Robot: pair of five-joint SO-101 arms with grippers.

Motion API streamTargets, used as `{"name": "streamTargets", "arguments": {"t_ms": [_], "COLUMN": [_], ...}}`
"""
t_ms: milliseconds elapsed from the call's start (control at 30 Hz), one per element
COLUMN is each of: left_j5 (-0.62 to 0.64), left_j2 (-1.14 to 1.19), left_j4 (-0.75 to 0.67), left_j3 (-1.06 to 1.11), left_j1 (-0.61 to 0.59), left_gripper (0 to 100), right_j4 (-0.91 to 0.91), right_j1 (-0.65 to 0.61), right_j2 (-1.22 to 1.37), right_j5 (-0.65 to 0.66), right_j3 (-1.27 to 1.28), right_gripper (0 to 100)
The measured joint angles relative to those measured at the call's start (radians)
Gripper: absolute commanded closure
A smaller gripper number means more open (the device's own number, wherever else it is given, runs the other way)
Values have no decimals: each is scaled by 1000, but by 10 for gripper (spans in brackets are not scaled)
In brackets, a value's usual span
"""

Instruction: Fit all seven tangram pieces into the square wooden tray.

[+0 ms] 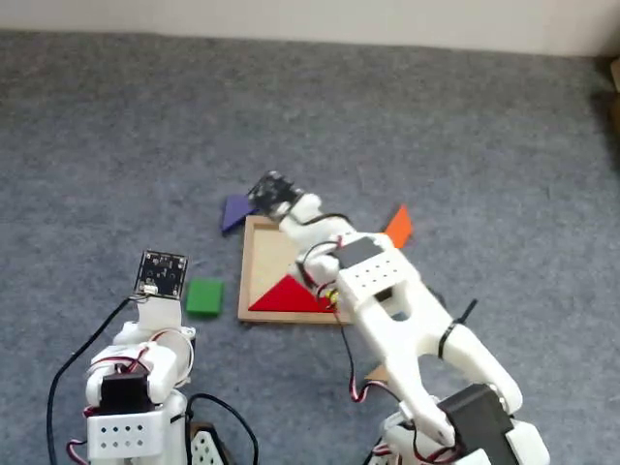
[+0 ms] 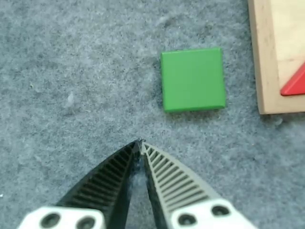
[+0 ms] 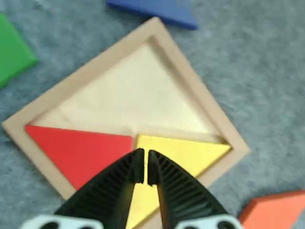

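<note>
The square wooden tray (image 1: 254,271) (image 3: 190,76) lies mid-table. A red triangle (image 1: 286,295) (image 3: 81,148) and a yellow triangle (image 3: 186,152) lie side by side inside it, and the rest of its floor is bare. My right gripper (image 3: 143,167) hangs shut and empty just above the seam between these two. A green square (image 1: 204,296) (image 2: 193,79) lies on the carpet left of the tray. My left gripper (image 2: 139,145) is shut with nothing in it, a short way from the green square. A blue piece (image 1: 235,210) (image 3: 155,10) lies off the tray's far left corner, and an orange piece (image 1: 398,226) (image 3: 274,210) off its right side.
Grey carpet covers the table. The right arm (image 1: 387,310) stretches across the tray's right half in the high view and hides it. The tray's wooden rim (image 2: 261,57) lies just beyond the green square in the left wrist view, with a red corner (image 2: 295,83) inside.
</note>
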Motion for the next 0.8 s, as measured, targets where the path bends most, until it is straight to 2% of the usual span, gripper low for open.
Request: {"name": "streamTargets", "arguments": {"t_ms": [133, 400, 567, 700, 800], "left_j5": [0, 0, 0, 0, 0], "left_j2": [0, 0, 0, 0, 0], "left_j4": [0, 0, 0, 0, 0], "left_j3": [0, 0, 0, 0, 0], "left_j1": [0, 0, 0, 0, 0], "left_gripper": [987, 987, 987, 987, 987], "right_j4": [49, 311, 259, 226, 213], "right_j1": [77, 115, 196, 249, 249], "right_j2": [-11, -69, -74, -74, -74], "right_j5": [-54, -354, -572, -611, -615], "right_j3": [0, -8, -8, -8, -8], "right_gripper": [967, 960, 819, 689, 683]}}
